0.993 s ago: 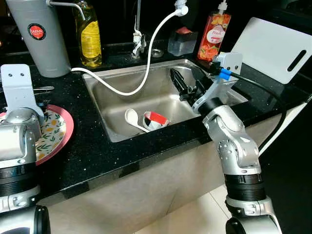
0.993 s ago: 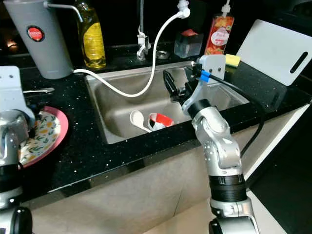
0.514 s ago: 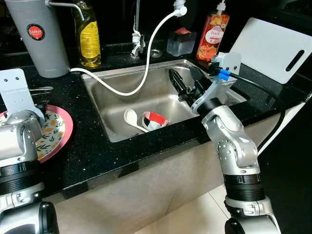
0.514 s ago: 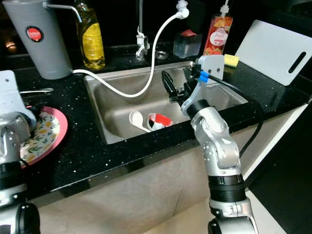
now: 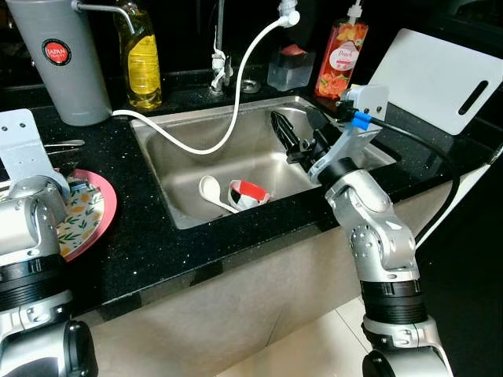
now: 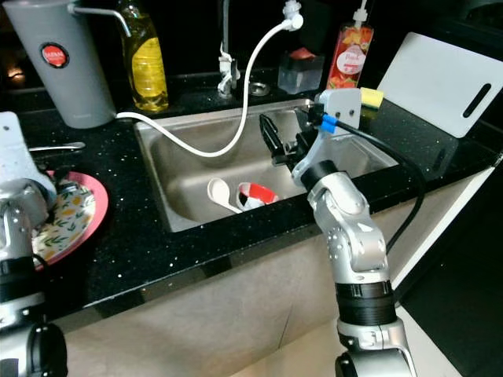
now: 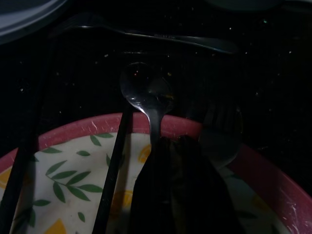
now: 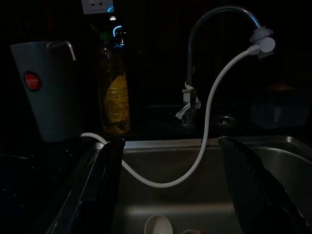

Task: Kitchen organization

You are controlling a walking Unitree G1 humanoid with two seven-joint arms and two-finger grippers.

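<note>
**Right gripper holds wide over the sink; view has slid a little**

Against the earlier frames almost nothing in the scene itself has changed: the whole picture has drifted slightly, which is the camera, and the right gripper (image 5: 302,135) keeps the same station above the sink (image 5: 169,177), toward its right-hand side. Its two black fingers (image 8: 105,187) stand well apart, with nothing between them, pointing toward the faucet (image 8: 204,58) and its white hose (image 5: 236,94).

In the sink basin lie a white spoon (image 5: 211,191) and, touching it, a red-and-white cup (image 5: 250,192) on its side, below and in front of the gripper.

The right arm is bent at the elbow, forearm rising from the counter edge in front of the sink.

Well left of the sink, the left gripper (image 7: 180,190) hovers over a pink-rimmed leaf-patterned plate (image 5: 98,212); I cannot tell whether its fingers are apart. A metal spoon (image 7: 146,95) lies across the plate's rim.
</note>
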